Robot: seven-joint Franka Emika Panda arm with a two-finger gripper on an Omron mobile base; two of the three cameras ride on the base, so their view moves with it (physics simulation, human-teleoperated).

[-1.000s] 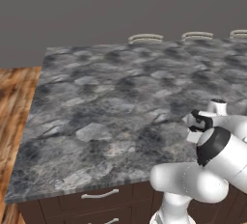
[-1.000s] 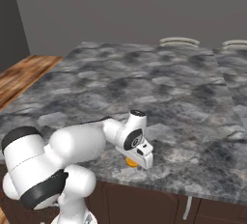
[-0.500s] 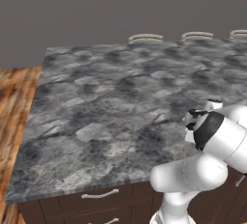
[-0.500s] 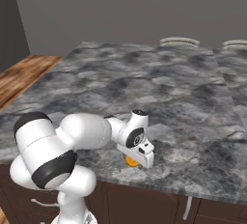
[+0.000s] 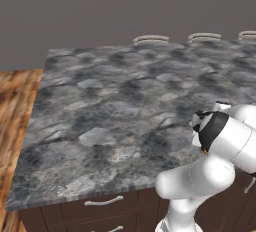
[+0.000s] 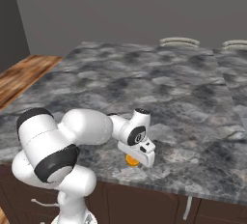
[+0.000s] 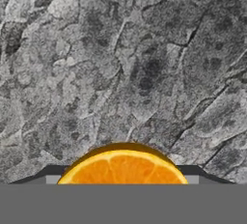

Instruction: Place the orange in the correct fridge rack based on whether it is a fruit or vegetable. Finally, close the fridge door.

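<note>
orange sits cut face toward the hand camera, on the grey stone counter; gripper over it, grip state unclear.

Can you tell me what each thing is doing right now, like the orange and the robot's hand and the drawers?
orange: sitting on the counter, right under the robot's hand, between its fingertips.
gripper: pointing down over the orange; whether it has squeezed yet is too hidden to tell.
counter: grey stone top, carrying the orange near its front edge.
drawers: shut, under the counter.
</note>
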